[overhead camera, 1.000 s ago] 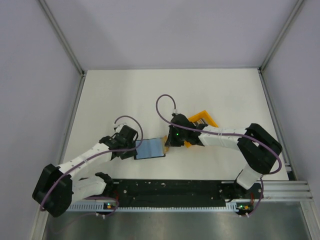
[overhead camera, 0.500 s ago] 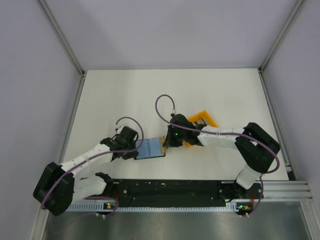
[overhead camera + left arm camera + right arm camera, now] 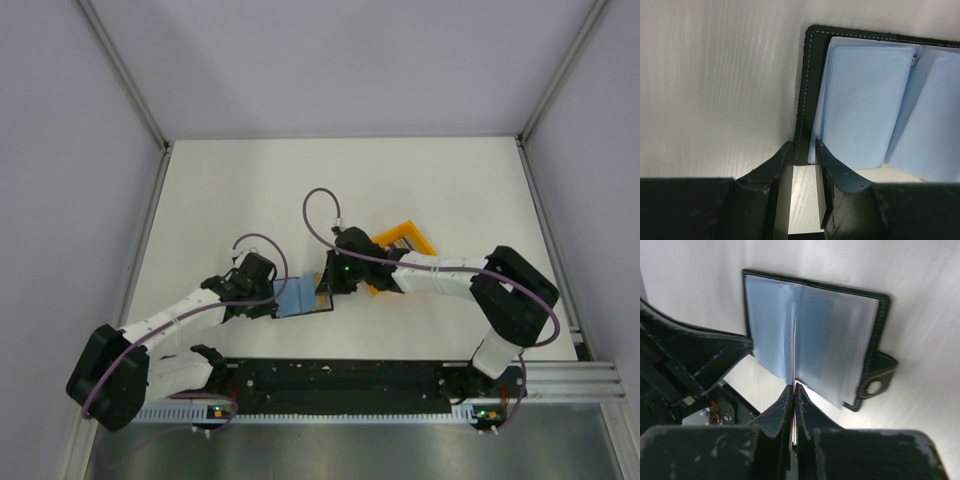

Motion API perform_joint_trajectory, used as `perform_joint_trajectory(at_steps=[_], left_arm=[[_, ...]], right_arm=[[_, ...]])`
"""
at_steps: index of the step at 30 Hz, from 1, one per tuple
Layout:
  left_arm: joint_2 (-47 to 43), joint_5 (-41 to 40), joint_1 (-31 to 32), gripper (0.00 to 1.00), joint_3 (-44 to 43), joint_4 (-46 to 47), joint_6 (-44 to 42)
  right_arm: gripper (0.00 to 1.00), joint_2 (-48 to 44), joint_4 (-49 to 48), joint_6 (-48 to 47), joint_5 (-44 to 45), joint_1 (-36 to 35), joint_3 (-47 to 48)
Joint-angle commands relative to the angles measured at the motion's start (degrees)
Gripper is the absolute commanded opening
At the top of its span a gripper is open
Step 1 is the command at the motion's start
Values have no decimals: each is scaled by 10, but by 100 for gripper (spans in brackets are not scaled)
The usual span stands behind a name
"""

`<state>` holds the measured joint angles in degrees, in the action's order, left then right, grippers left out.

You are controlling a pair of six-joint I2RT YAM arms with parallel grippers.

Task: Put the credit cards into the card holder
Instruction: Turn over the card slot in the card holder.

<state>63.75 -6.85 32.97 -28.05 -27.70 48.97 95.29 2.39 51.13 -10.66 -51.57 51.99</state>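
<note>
The card holder point(image 3: 300, 297) lies open on the table, black cover down, pale blue sleeves up. In the left wrist view my left gripper point(image 3: 804, 147) is part open astride the black cover edge point(image 3: 804, 100) at the holder's left side. My right gripper point(image 3: 794, 387) is shut on one thin credit card point(image 3: 794, 357), seen edge-on, its far end standing among the blue sleeves point(image 3: 830, 335) at the holder's fold. From above, the left gripper point(image 3: 272, 298) is at the holder's left and the right gripper point(image 3: 325, 290) at its right. Other cards show in the orange bin.
An orange plastic bin point(image 3: 402, 240) lies just behind the right wrist. The left arm's fingers point(image 3: 700, 360) show at the left in the right wrist view. The black rail point(image 3: 340, 378) with the arm bases runs along the near edge.
The right gripper has moved left with the card, over the holder's right half. The visible blue area has narrowed. The left gripper has stayed at the holder's left edge.
</note>
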Motion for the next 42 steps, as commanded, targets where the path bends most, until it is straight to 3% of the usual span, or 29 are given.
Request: perform_joint_trajectory(at_steps=[1,8,10,16,25,33,42], left_arm=[[-3,14,-1,29,12,9,2],[-29,-20,-1,31,-6,-35,9],[-45,-44,-2,39,-17,-72,16],[-96,-99,-1,47,-42,-151,41],[-121,17,-2,66,-10,3,-4],[-38,45,-2,66,8,62,-12],[-16,19,-2,54,15,50,-12]], right_arm=[[0,15,-27,-12,-19,-28,65],[0,61,-1,-20,-15,-44,111],[0,69,6,-21,-9,-44,116],[0,43,11,-35,15,-44,105],[0,5,-36,-33,-14,-9,49],[0,10,-88,-24,-57,2,15],[0,27,-137,-2,-76,16,-7]])
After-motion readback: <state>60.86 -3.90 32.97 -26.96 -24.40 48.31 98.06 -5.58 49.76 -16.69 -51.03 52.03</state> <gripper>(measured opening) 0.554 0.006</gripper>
